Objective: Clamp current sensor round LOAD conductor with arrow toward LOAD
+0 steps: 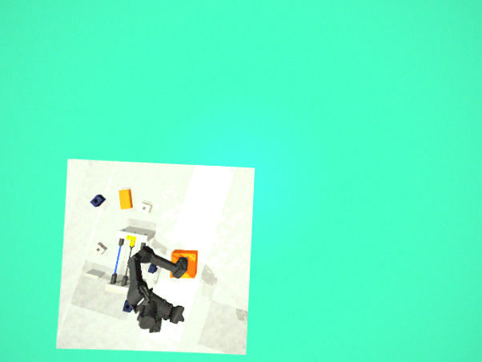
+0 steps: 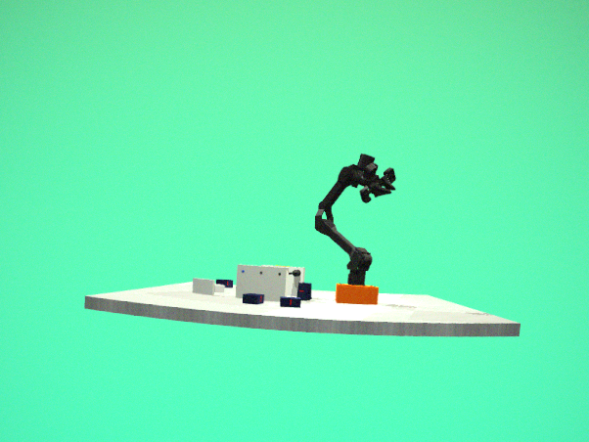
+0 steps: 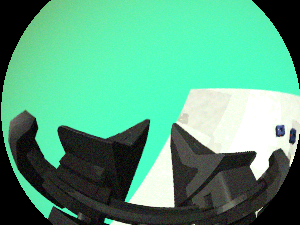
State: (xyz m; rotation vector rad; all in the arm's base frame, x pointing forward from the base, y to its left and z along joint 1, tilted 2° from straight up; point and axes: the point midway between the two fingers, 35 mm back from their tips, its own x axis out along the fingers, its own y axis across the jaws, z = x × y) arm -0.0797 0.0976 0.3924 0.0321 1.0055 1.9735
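Note:
My gripper (image 2: 392, 189) (image 3: 161, 122) is high above the table, fingers a little apart with nothing between them. Dark blue blocks with red marks are in view: one (image 1: 152, 268) (image 2: 304, 291) stands upright right of the conductor fixture (image 2: 261, 286), others lie at the far left (image 1: 98, 200) (image 2: 224, 283) and near the front (image 1: 127, 306) (image 2: 290, 301). I cannot tell which is the open sensor; arrow directions are unclear. The fixture carries a blue conductor (image 1: 118, 260), a dark middle one (image 1: 128, 262) and a third, mostly hidden by the arm. A yellow marker (image 1: 131, 238) tops the middle one; its text is unreadable.
The arm's base stands on an orange block (image 1: 191, 256) (image 2: 356, 294). An orange-yellow box (image 1: 125, 199) and a small white block (image 1: 146, 207) lie behind the fixture. Another white block (image 1: 101, 248) and a pale slab (image 1: 94, 274) (image 2: 203, 286) are left of it.

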